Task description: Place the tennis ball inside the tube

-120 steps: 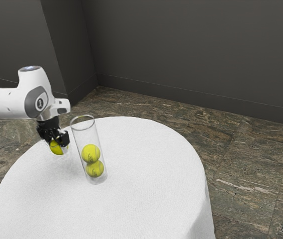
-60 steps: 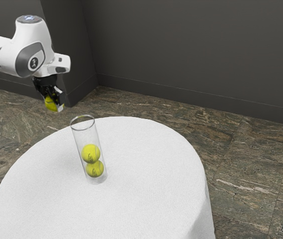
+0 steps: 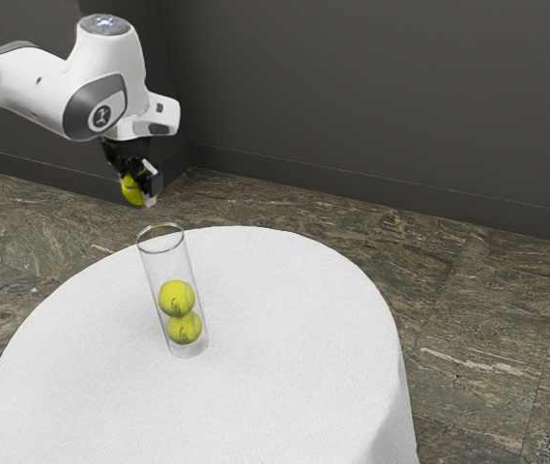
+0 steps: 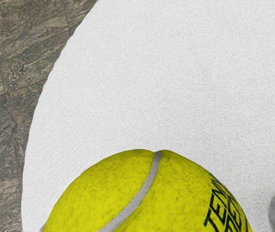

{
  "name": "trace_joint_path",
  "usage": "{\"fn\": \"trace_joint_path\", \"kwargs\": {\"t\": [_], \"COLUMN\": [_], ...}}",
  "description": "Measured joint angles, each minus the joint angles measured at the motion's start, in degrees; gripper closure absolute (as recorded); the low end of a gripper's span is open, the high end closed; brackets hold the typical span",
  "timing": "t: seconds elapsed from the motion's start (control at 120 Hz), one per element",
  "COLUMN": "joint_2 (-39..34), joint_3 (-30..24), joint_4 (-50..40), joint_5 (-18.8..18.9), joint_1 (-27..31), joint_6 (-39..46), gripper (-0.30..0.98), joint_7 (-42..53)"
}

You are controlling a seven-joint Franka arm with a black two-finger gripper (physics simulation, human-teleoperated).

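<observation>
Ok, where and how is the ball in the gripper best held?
Probably across its middle, coming from above: the ball is round, so opposite sides should seat evenly, and that leaves its underside free to enter the upright, open-topped tube.

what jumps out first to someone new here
First, probably, the clear tube, upright on the white round table with two yellow balls stacked inside. Then the gripper above the tube's rim, clamping a third tennis ball.
</observation>
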Motion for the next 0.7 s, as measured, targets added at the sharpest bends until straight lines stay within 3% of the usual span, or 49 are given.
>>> {"fn": "trace_joint_path", "kwargs": {"t": [0.475, 0.7], "joint_2": [-1.3, -2.6], "joint_3": [-4.6, -7.8], "joint_4": [0.2, 0.4], "joint_5": [0.0, 2.0], "joint_1": [-0.4, -0.7], "joint_6": [-8.3, -12.3], "gripper": [0.36, 0.37], "joint_7": [-7.3, -11.1]}}
